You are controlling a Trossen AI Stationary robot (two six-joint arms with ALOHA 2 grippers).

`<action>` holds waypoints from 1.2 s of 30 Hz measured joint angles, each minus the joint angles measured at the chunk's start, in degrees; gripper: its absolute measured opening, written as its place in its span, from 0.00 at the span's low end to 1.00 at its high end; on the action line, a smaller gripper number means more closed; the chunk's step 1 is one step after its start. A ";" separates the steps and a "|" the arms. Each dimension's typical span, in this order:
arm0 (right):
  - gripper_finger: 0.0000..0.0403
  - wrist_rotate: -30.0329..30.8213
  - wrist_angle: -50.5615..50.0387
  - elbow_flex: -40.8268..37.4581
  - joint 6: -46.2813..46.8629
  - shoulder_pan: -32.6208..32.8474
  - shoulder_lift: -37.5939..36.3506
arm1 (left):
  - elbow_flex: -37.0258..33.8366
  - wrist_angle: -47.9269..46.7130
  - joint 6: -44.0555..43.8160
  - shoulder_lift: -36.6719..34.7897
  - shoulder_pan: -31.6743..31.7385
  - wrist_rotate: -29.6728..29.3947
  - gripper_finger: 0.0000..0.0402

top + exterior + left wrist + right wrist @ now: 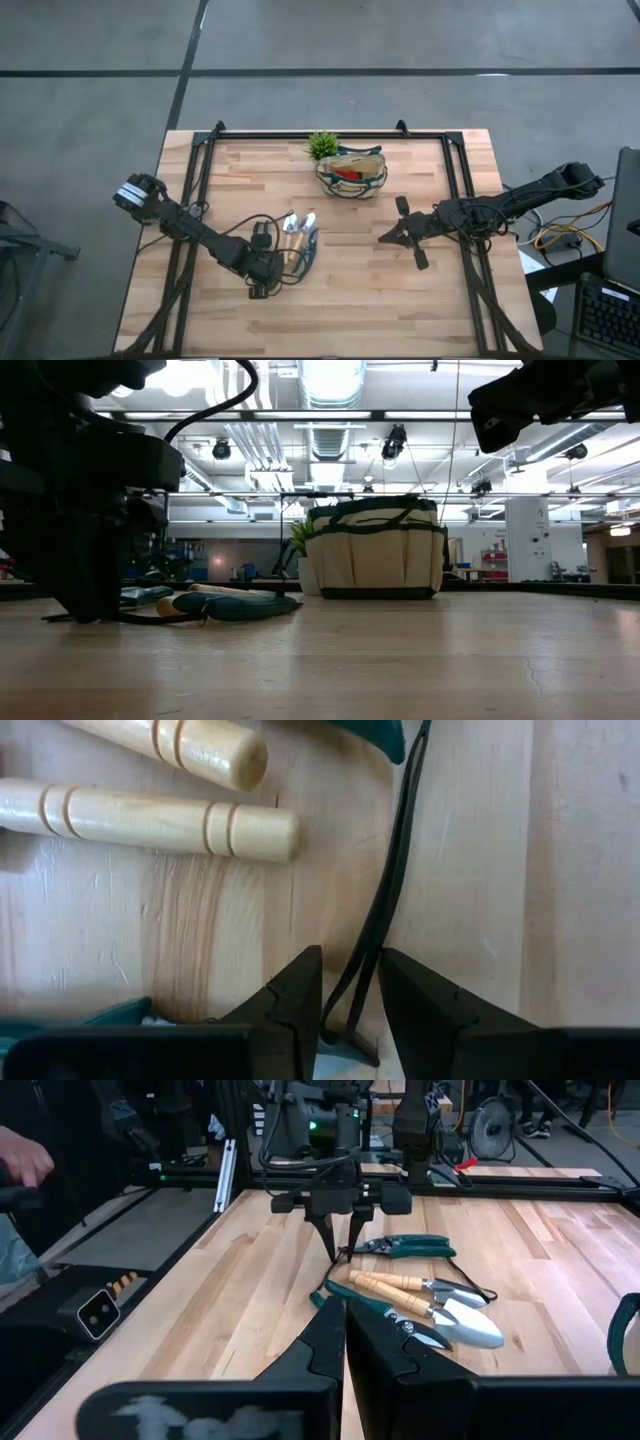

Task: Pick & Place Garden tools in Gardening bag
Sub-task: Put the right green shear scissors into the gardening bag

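Note:
The garden tools (296, 236) lie together on the table's near middle: two wooden-handled tools (150, 820) with silver heads (465, 1320) and green-handled shears (405, 1245). My left gripper (350, 960) stands at their handle ends, its fingers pointing down to the table, still partly open and closing about a thin black cord loop (385, 900); it also shows in the right wrist view (343, 1258). The beige and green gardening bag (352, 172) stands upright at the far middle with a red lump (346, 173) inside. My right gripper (386, 240) is shut and empty, right of the tools. My left gripper has the black cord loop's end (352, 1005) between its two fingers, both strands together, coming from above with the fingers pointing down. The cord runs slack along the table to a green handle (380, 735). Whether the fingertips (300, 985) press it, I cannot tell.
A small green plant (322, 146) stands just left of the bag at the far edge. A black frame rail (330, 135) runs around the table. Bare wood lies between the tools and my right gripper and along the near edge.

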 joint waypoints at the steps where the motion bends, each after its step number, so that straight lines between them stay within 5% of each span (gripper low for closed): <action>1: 0.02 0.00 0.00 0.00 0.00 0.01 0.00 | -0.02 0.06 -0.01 0.31 0.00 -0.04 0.27; 12: 0.02 0.00 0.02 0.00 0.00 -0.01 0.00 | 0.00 4.85 1.98 0.42 0.10 -0.56 0.02; 36: 0.02 -3.39 4.20 0.00 6.55 0.12 1.90 | 21.83 0.99 19.22 -1.26 1.48 -4.75 0.00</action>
